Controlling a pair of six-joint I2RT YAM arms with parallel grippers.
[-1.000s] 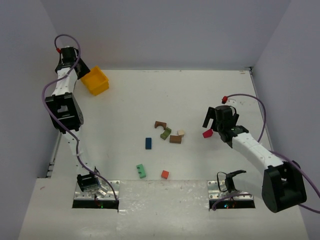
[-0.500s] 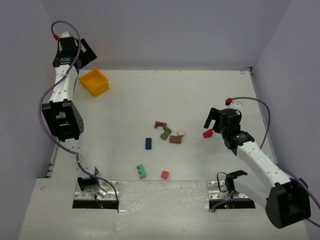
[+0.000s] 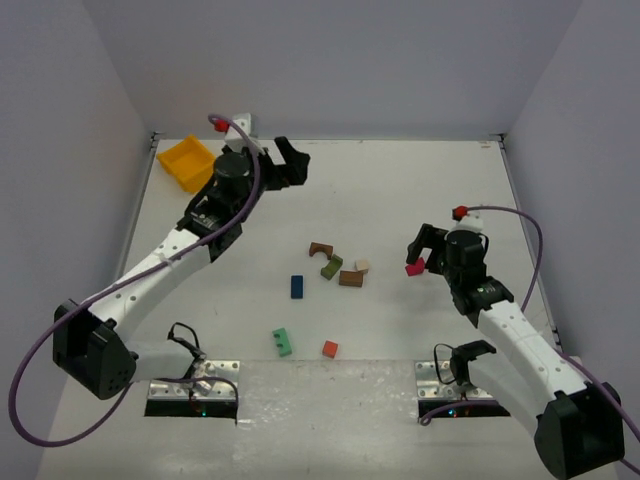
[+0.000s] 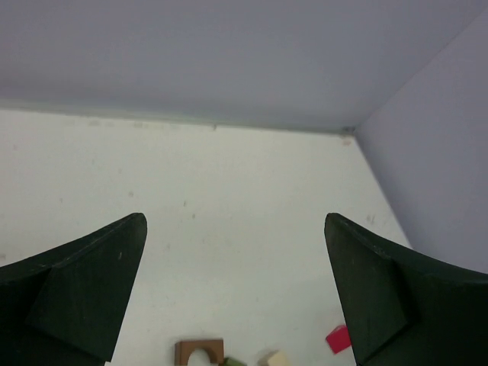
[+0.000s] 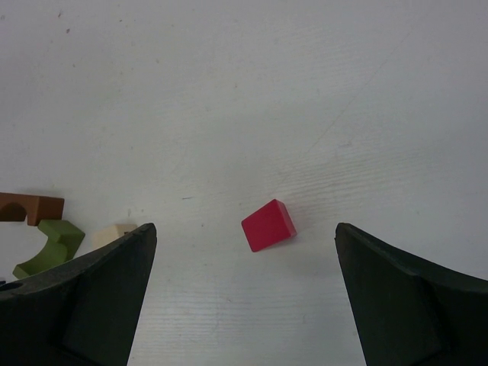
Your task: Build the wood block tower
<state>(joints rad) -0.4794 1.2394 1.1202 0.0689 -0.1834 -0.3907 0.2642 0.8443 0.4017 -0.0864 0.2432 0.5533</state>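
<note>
The wooden blocks lie loose and flat on the white table, none stacked. A brown arch, an olive arch, a brown block and a pale block cluster at the centre. A blue block, a green block and an orange-red block lie nearer. My right gripper hangs open over the magenta block, which lies between its fingers, untouched. My left gripper is open and empty at the back centre, with the brown arch nearer the table's centre.
A yellow bin stands at the back left corner, just left of my left arm. Grey walls close the table at the back and both sides. The two arm bases and their cables sit at the near edge.
My left arm has swung from the far left beside the yellow bin to the back centre, and its gripper has opened. The right gripper has shifted slightly by the magenta block.
</note>
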